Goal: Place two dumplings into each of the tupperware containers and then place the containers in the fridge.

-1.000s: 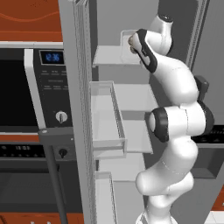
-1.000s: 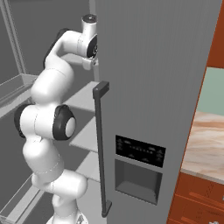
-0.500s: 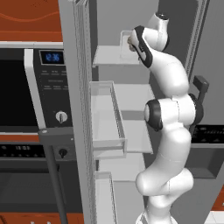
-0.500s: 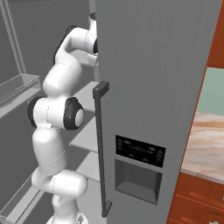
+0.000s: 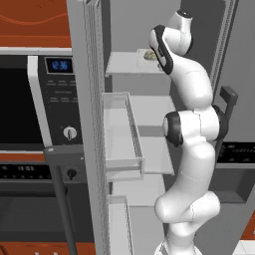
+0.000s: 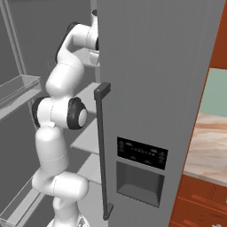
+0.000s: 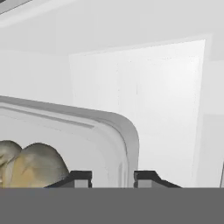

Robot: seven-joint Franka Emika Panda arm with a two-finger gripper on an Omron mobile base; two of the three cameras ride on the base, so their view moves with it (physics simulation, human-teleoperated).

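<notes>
Container [image 7: 87,131] with dumplings [image 7: 30,166] on upper fridge shelf [image 5: 124,63].

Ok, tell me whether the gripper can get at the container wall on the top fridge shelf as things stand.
Probably yes. In the hand view the gripper sits right at the tupperware container, its fingertips either side of the rim with nothing between. The dumplings lie inside, off to one side, clear of the jaws.

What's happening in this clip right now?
The white arm reaches into the open fridge, with its gripper at a tupperware container that sits on an upper shelf. Dumplings lie inside the container. The finger tips straddle the container's wall with a gap around it, so the jaws look to be letting go.
</notes>
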